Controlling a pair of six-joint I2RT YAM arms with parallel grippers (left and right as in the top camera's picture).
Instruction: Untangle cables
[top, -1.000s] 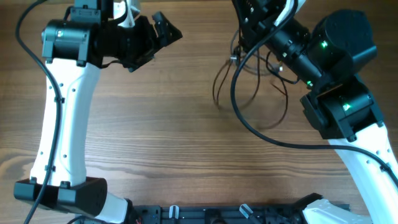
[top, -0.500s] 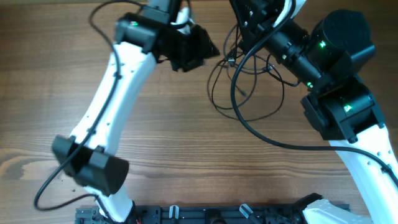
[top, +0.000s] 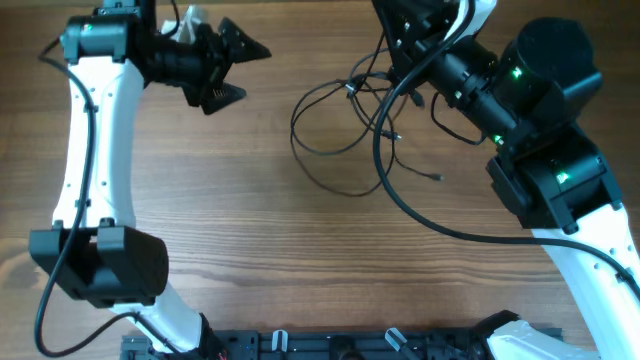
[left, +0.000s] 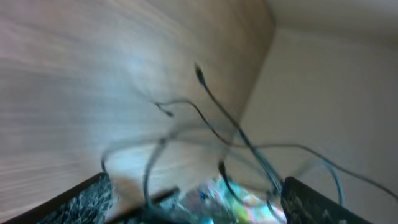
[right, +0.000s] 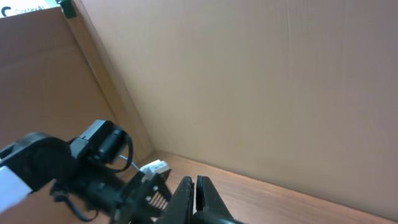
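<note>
At the wooden worktop's (top: 250, 250) eleven o'clock, the left arm (top: 95, 150) reaches rightward, left tool (top: 252, 72) spread wide, empty. Thin black tangled cables (top: 355, 90) hang at one o'clock from the right tool (right: 194, 190), fingers pressed together.

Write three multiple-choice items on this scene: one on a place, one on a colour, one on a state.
1. Where do the cables hang over the table?
A. By the left arm's base
B. Toward the far side, close to the right arm
C. At the near edge

2. What colour are the cables?
A. White
B. Black
C. Red

3. How is the left gripper?
A. Shut on a cable
B. Out of view
C. Open, empty

Answers: 1 B, the overhead view shows them beside the right arm, far from both bases; 2 B, they are thin black strands above brown wood; 3 C, its fingers stand spread with nothing between.
</note>
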